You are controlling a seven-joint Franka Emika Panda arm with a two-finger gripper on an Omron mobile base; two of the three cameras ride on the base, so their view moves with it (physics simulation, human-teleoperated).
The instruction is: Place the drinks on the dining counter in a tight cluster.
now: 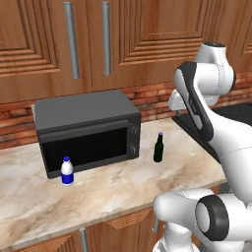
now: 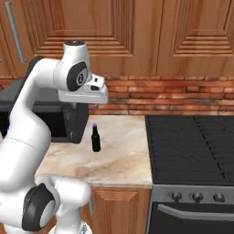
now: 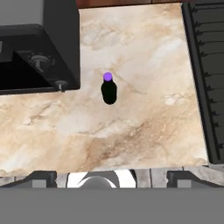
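A small dark bottle with a purple cap stands upright on the marble counter, just right of the microwave's front corner. It also shows as the dark bottle and, from above, as the dark bottle. A small white-and-blue bottle stands upright in front of the microwave's left end. My gripper hangs high over the counter, open, with its fingertips wide apart and nothing between them; the dark bottle lies well below and ahead. The dining counter is out of view.
A black microwave sits at the back of this counter under wooden upper cabinets. A black stove top adjoins the counter on the right. Bare marble spreads around the dark bottle toward the front edge.
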